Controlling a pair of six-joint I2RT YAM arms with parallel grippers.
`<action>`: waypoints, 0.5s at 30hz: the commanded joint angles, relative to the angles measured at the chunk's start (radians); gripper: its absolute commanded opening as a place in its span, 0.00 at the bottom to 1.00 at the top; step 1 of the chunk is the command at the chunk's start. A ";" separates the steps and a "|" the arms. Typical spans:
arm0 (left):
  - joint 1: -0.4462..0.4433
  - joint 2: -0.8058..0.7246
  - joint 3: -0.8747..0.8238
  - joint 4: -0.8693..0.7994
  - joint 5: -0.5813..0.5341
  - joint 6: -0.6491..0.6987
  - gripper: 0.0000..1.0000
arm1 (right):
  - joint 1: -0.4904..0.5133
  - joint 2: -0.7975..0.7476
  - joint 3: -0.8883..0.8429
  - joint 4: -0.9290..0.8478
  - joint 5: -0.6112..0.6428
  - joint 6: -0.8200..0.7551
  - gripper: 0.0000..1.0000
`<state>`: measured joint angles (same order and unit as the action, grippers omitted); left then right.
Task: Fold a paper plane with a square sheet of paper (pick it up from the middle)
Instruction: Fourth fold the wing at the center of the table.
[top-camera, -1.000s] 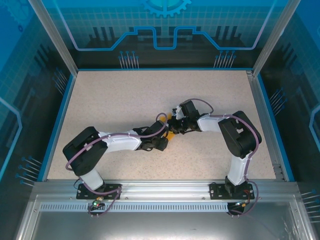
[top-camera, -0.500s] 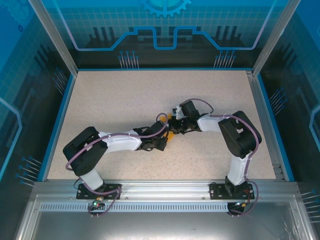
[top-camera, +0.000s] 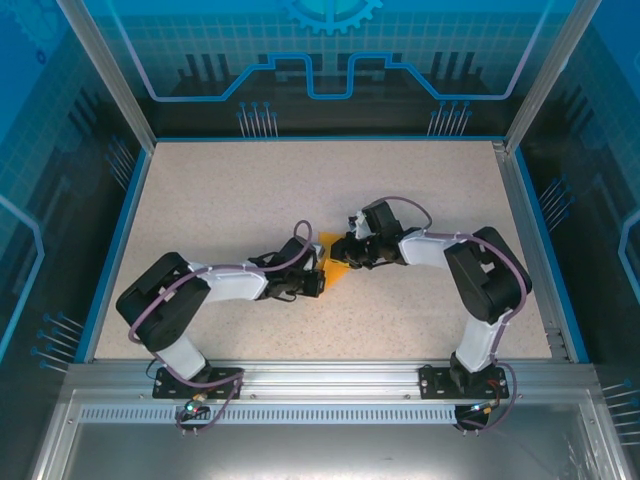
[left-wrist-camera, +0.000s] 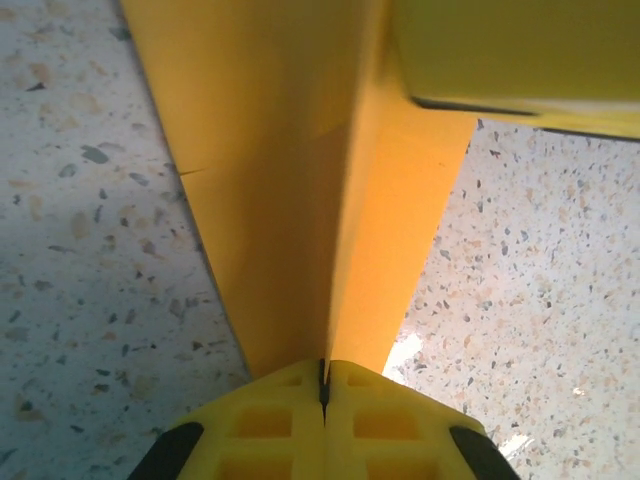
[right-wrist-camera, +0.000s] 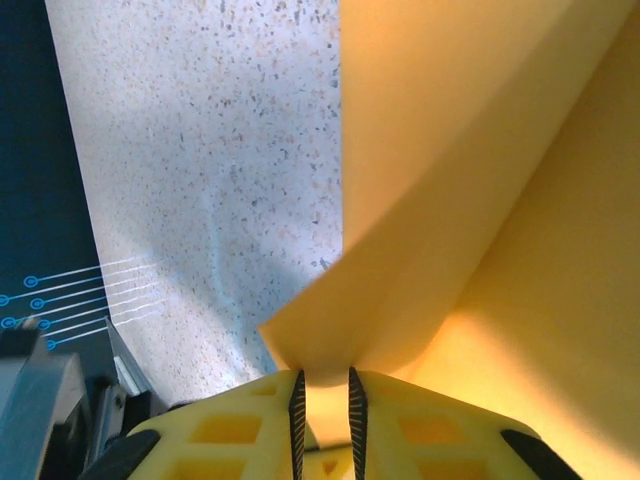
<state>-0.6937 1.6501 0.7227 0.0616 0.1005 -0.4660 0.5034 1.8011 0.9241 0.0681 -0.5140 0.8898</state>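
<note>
Paper (top-camera: 337, 268) is at mid-table (top-camera: 230, 200), folded to a pointed wedge with a centre crease and held by my left gripper only. Left gripper (left-wrist-camera: 323, 378) is pinched fully closed on the crease end; the long axis runs straight away from its fingertips. Right gripper (right-wrist-camera: 325, 390) is part open at a folded corner from the opposite side. Both arms reach inward, forearms low, wrists nearly meeting. Judgement: neither is nearer; any next fold should follow that crease axis.
</note>
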 joint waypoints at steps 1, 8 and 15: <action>0.031 0.001 -0.022 0.087 0.163 -0.040 0.06 | -0.003 -0.044 -0.014 -0.018 0.005 -0.015 0.22; 0.067 0.044 -0.025 0.111 0.236 -0.084 0.04 | 0.011 -0.043 -0.008 -0.015 -0.005 -0.016 0.21; 0.083 0.032 -0.066 0.142 0.236 -0.146 0.02 | 0.011 0.004 0.016 0.005 -0.001 -0.001 0.19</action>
<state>-0.6212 1.6844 0.6865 0.1791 0.3050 -0.5713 0.5041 1.7767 0.9207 0.0692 -0.5125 0.8902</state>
